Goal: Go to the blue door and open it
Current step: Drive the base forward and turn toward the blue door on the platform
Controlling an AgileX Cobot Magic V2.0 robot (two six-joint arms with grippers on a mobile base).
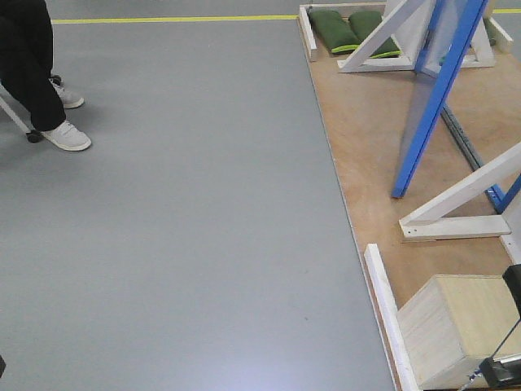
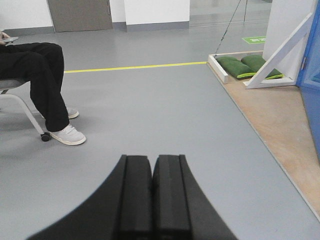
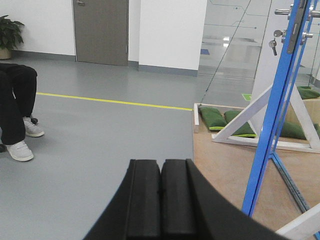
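Both grippers are seen with jaws pressed closed on nothing: the left gripper (image 2: 152, 162) is pointed over the grey floor, the right gripper (image 3: 161, 167) toward the blue door (image 3: 272, 140). The door is seen edge-on, stood upright on the plywood platform (image 1: 366, 147), set in from its left edge and flanked by white braces (image 1: 460, 195), with green sandbags (image 1: 342, 31) laid at the platform's far left corner. Its lever handle (image 3: 281, 11) is glimpsed high at the right, well apart from either gripper. The approach is judged to be the step in hand, with the door not yet touched. Next, the base would need to be brought nearer and turned right, and the door, already ajar, swung wider.
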